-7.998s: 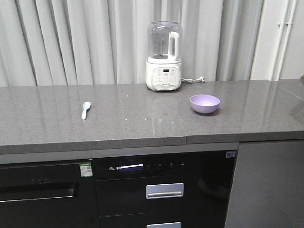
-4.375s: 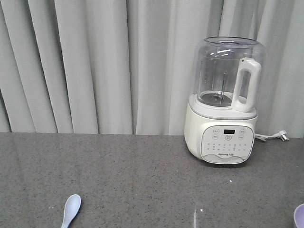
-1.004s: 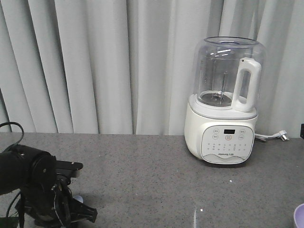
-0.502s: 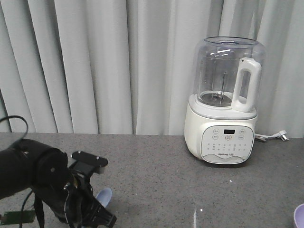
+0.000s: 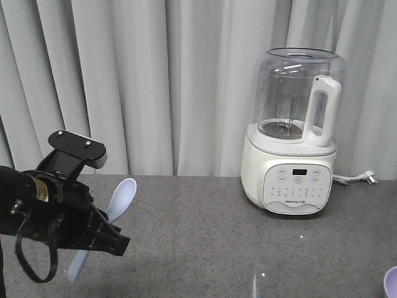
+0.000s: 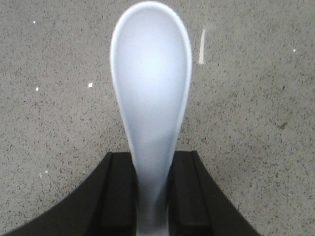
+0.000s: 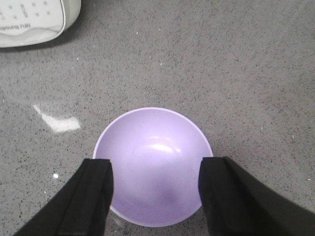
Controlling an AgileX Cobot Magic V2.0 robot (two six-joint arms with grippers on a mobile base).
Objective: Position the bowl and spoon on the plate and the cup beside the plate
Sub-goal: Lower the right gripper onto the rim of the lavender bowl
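Observation:
My left gripper [image 5: 93, 231] is shut on the handle of the pale blue spoon [image 5: 120, 198] and holds it in the air above the counter, scoop tilted up to the right. The left wrist view shows the spoon [image 6: 150, 73] pinched between the black fingers of that gripper [image 6: 153, 158]. The lavender bowl [image 7: 152, 142] sits on the counter, and my right gripper [image 7: 156, 164] is open well above it. Only an edge of the bowl [image 5: 392, 282] shows at the front view's bottom right. Plate and cup are out of view.
A white blender [image 5: 294, 136] with a clear jug stands at the back right of the grey speckled counter [image 5: 205, 248]; its base [image 7: 29, 19] lies just beyond the bowl. Its cord and plug [image 5: 356, 179] trail right. Grey curtains [image 5: 124, 81] hang behind.
The left gripper has risen from the counter with the spoon in it. The spoon now hangs in the air, tilted, where it lay flat earlier.

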